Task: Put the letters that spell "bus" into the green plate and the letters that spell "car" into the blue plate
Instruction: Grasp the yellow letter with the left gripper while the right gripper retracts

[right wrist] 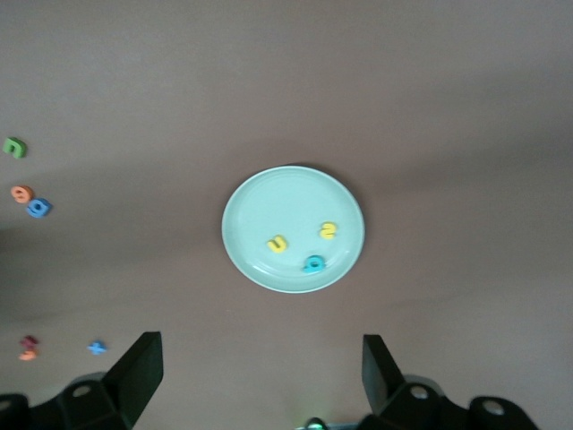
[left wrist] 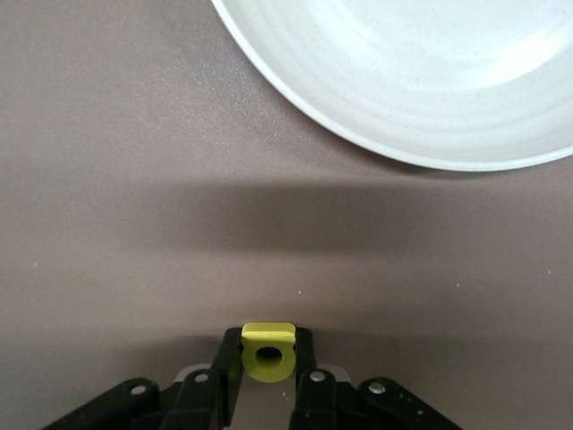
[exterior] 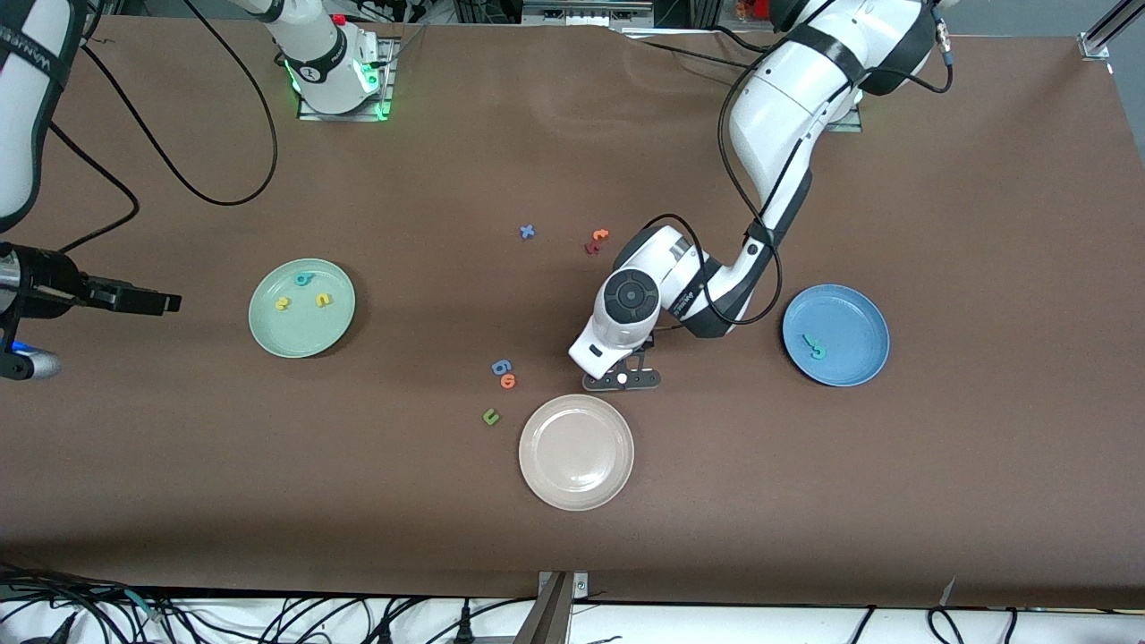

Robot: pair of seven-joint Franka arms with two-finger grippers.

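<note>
Left gripper (left wrist: 267, 369) pinching the yellow "a" (left wrist: 267, 353) on the table, just beside the white plate (exterior: 576, 452).

I see "b", "u", "s" in the green plate (exterior: 301, 308) — the teal "r" (exterior: 814, 346) in the blue plate (exterior: 835, 334). My right gripper (right wrist: 261, 369) waits wide and empty at its end of the table, above the green plate.

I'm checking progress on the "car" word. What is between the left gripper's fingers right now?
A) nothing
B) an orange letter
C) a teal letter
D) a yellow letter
D: in the left wrist view the left gripper has its fingers on either side of a small yellow letter with a round hole, low over the table beside the cream-white plate.
</note>
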